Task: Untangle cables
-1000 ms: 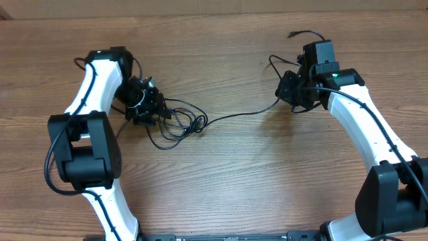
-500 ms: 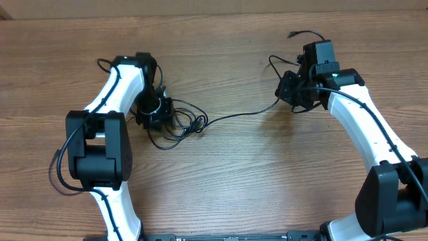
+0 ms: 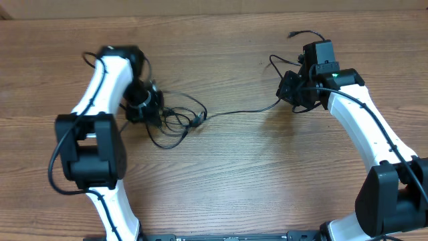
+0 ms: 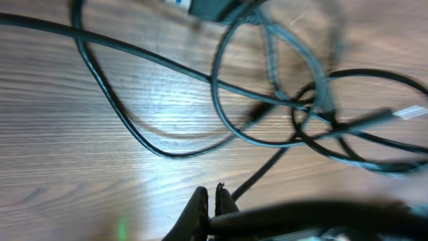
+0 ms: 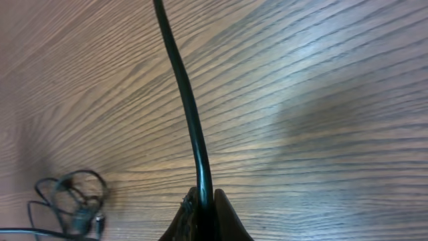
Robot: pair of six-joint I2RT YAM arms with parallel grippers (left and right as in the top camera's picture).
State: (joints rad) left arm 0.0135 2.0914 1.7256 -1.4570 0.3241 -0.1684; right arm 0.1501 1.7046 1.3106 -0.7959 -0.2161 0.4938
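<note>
Right claw [image 5: 200,215] is clenching one cable [image 5: 182,100]; the cable is leaving the closed tips toward 12 o'clock in the wrist view. In the overhead view it is running from this claw toward 9 o'clock, across the table [image 3: 254,181], into the knot of loops [image 3: 175,122]; its long axis is lying along the 3-to-9 line.

Left claw [image 4: 212,201] is showing its tips pressed together; a cord is emerging just beside them toward 1 o'clock, but whether it is pinched cannot be told. The loops are lying at 12 to 2 o'clock from this claw, overlapping one another.

The left arm is sitting at the knot's 9 o'clock edge and is the nearer; the right arm is standing well apart. Judgement: the coming move is calling for a pull along the 3-to-9 axis, the claws drawing apart.
</note>
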